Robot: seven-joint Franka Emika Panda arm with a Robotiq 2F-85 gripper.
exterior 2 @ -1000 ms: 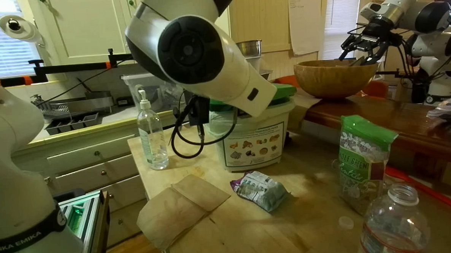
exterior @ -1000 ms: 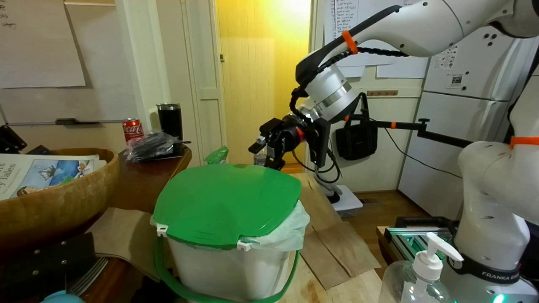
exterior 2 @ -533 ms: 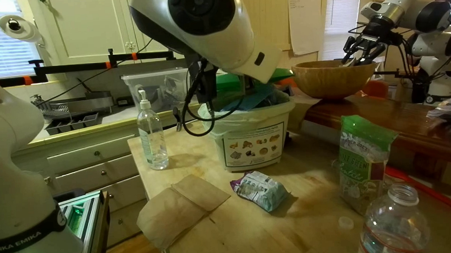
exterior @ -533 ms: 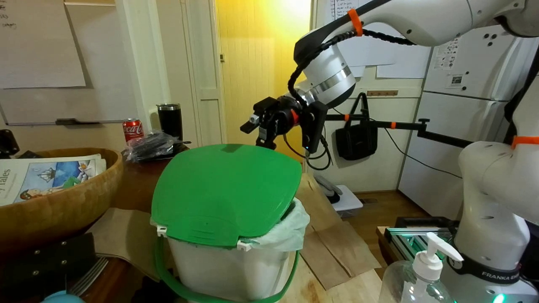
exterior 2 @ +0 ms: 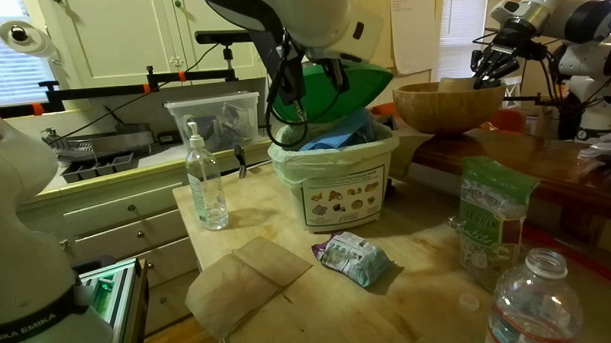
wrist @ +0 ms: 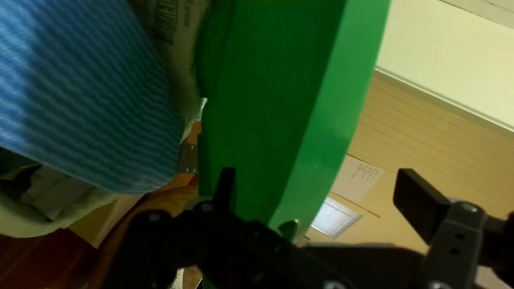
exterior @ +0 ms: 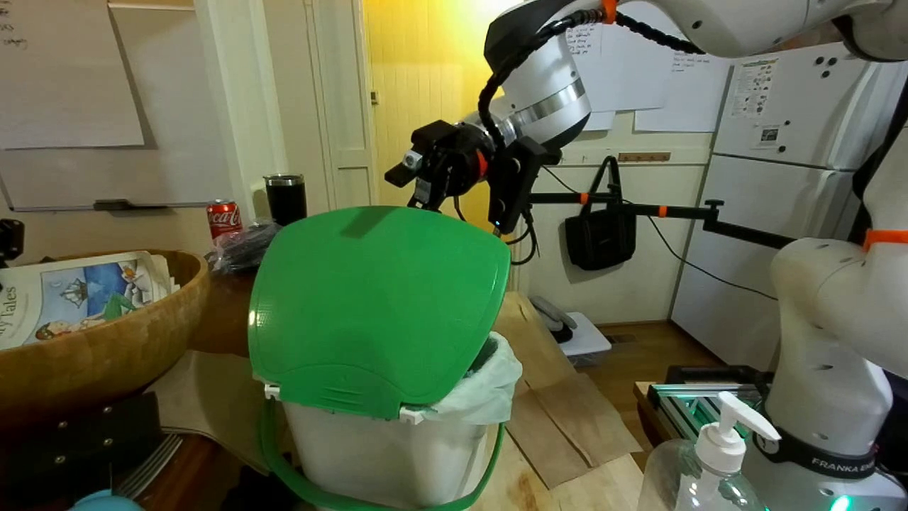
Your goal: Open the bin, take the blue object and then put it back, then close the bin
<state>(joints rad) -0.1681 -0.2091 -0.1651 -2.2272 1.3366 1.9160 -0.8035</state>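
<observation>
Low in the wrist view, the claw [wrist: 316, 171] is spread wide, nothing clamped. The lid [exterior: 379, 305], tilted up near the centre of an exterior view, is presumably propped by it so the bin [exterior: 383, 454] can be opened; the blue object [exterior 2: 340, 134] is lodged in the bin's mouth, above centre in an exterior view.

Kitchen (fridge [exterior: 770, 188], cupboards [exterior 2: 109, 41], drawers [exterior 2: 127, 228])

White arm [exterior: 809, 305] with orange bands [exterior: 887, 238]
</observation>
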